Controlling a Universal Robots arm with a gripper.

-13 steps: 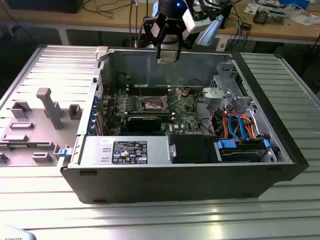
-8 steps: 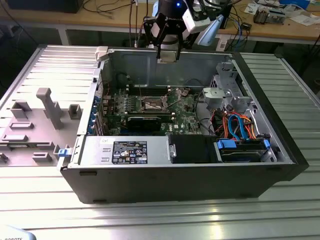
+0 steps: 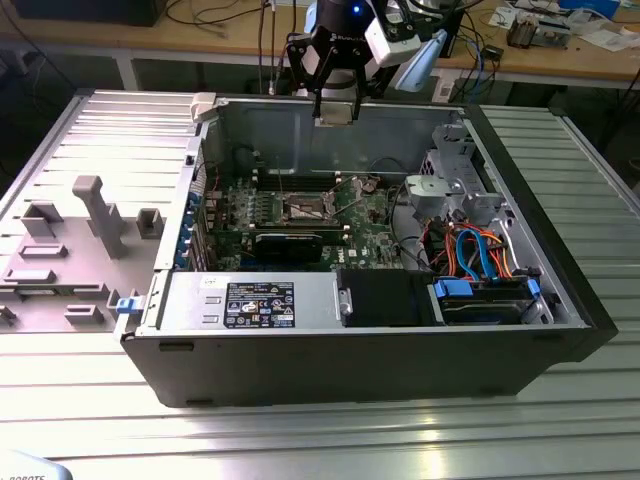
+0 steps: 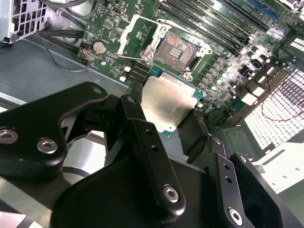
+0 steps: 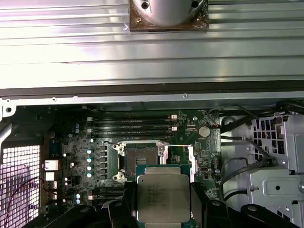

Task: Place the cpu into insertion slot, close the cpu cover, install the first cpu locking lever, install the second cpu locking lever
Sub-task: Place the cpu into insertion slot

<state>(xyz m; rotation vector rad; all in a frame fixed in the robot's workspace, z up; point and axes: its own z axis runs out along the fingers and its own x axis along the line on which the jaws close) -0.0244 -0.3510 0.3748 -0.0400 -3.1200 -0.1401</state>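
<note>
Exterior view: off-arm, raised, mid-range, angled down over near wall of open computer case (image 3: pixel 350 365) | first wrist view: close, steeply down onto motherboard (image 5: pixel 76 156) | second wrist view: closer, oblique | shared in both wrist views: insertion slot (image 4: pixel 176 50), cpu (image 5: pixel 163 197).

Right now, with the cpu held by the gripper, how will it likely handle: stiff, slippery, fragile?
The cpu looks like a flat, rigid metal-topped plate, so it probably won't flex. Its smooth top and thin edges suggest it could slip if the gripper, shut on its sides, eases. Its green rim under the metal looks easily chipped.
</note>
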